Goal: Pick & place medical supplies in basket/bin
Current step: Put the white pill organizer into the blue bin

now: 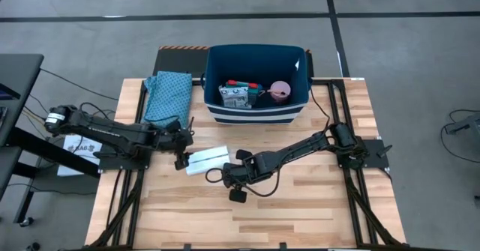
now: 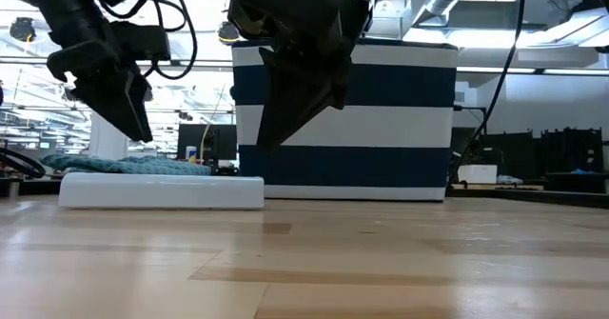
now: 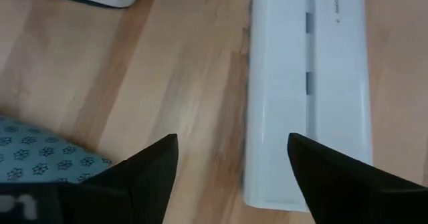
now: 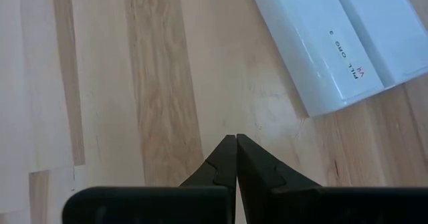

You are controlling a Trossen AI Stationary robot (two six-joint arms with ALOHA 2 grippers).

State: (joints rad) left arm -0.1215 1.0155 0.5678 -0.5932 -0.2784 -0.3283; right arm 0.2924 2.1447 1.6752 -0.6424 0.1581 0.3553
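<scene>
A: Seen from above: a pale wooden slatted table (image 1: 300, 206), with a large rectangular dark navy fabric bin (image 1: 255, 110) striped white near its base at the far edge.

B: Inside the bin?

A: A teal-and-red box (image 1: 246, 85), a pale patterned packet (image 1: 235, 97) and a pink round roll (image 1: 280, 91). Just left of the bin, a teal patterned folded cloth (image 1: 166, 95) lying flat.

B: And still out on the table?

A: A long white plastic compartment tray (image 1: 208, 160), flat on the wood in front of the bin, apart from it, between the two arms.

B: Left gripper?

A: The left gripper (image 3: 231, 167), at the tray's left end, fingers spread apart, holding nothing. From its wrist camera: one dark fingertip (image 3: 160, 164) over bare wood, the other over the tray's near corner. From table height: raised above the tray; not touching it.

B: Right gripper?

A: The right gripper (image 4: 235, 158), near the tray's right end over bare wood, fingers pressed together, empty, tray's corner just beside.
</scene>
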